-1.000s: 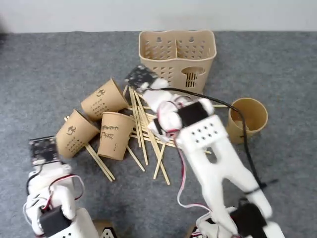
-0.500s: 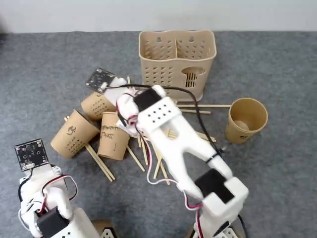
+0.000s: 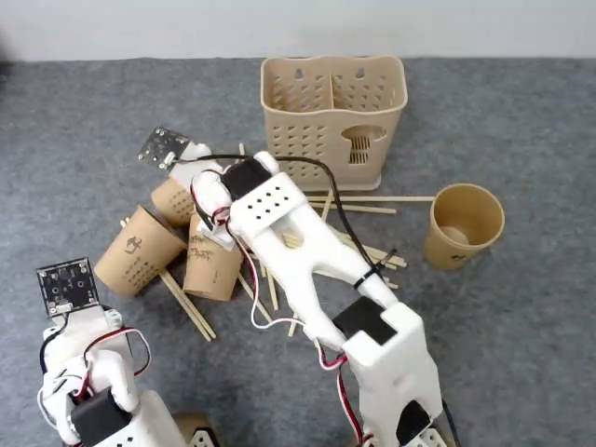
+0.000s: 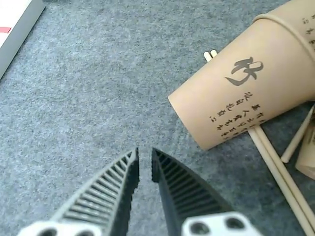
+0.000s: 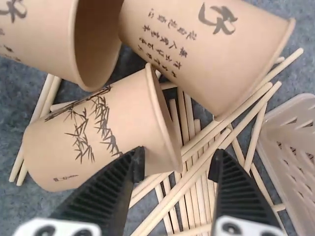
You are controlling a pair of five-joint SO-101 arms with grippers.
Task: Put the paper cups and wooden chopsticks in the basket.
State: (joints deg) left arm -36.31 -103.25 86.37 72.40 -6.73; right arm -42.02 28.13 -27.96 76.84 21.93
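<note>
The right arm (image 3: 307, 251) stretches across the desk (image 3: 521, 317) to three fallen cups (image 3: 140, 250) lying close together, left of the basket (image 3: 333, 116). The right fingers (image 5: 123, 184) are spread apart and grip nothing, with the rim of the bamboo cup (image 5: 93, 142) between them. One fingertip is at that cup's side (whether it touches, I cannot tell). The bamboo cup lies on its side over a spread of chopsticks (image 5: 197, 152), and the other two fallen cups lie just beside it. From above, chopsticks run under and around these cups, and some reach the basket's foot. The upright cup (image 3: 464, 225) stands on the desk to the right of the basket, apart from it. The basket stands upright at the back of the desk.

The left arm (image 3: 93, 391) sits at the near left corner. The left fingers (image 4: 129, 167) are almost together, with a thin gap between the tips, and grip nothing. They hang over bare desk near the base of the nearest cup (image 4: 246, 98), which lies on two chopsticks.
</note>
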